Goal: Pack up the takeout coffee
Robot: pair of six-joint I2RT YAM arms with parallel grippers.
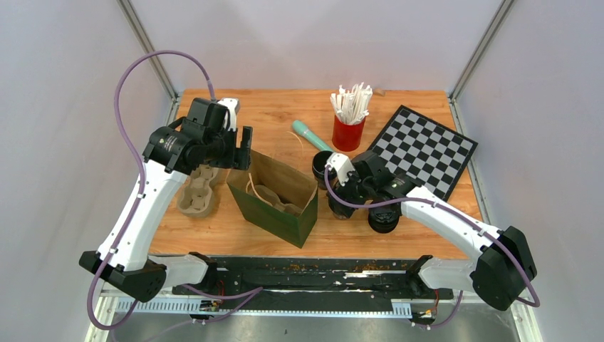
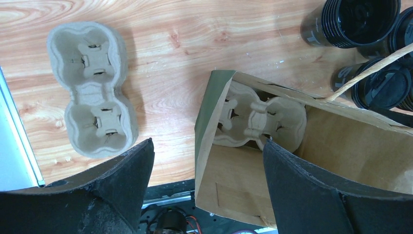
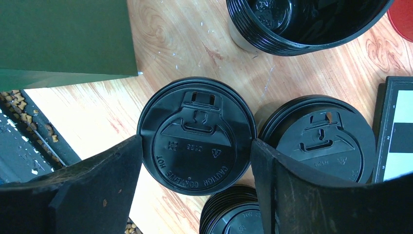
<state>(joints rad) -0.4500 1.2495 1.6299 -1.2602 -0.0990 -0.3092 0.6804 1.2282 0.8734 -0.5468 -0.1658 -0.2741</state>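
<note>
**While the bag waits open, the right arm lines up on a lidded cup**

Since a pulp cup carrier [image 2: 258, 119] already lies at the bottom of the green paper bag [image 1: 274, 206], the step in hand looks to be fetching the first coffee to seat in it. The right gripper [image 3: 196, 142] hangs directly over a black-lidded takeout cup [image 3: 196, 122] standing on the table just right of the bag. Its jaws are apart and straddle the lid, one finger at each side of the rim. Whether the pads press on it yet cannot be told. A second lidded cup [image 3: 319, 139] stands just beside the first, and a stack of open black cups [image 3: 302, 24] sits behind them.

The left gripper [image 2: 207, 146] hovers above the bag's left edge with its jaws spread wide and nothing between them. A spare carrier [image 2: 92, 87] rests on the wood to the left of the bag.

Next, I judge, the right jaws must close squarely on the cup without nudging its close neighbour. The cup then has to be lifted upright, carried over the bag's rim and twine handle [image 2: 370, 70], and lowered into a carrier pocket.
</note>
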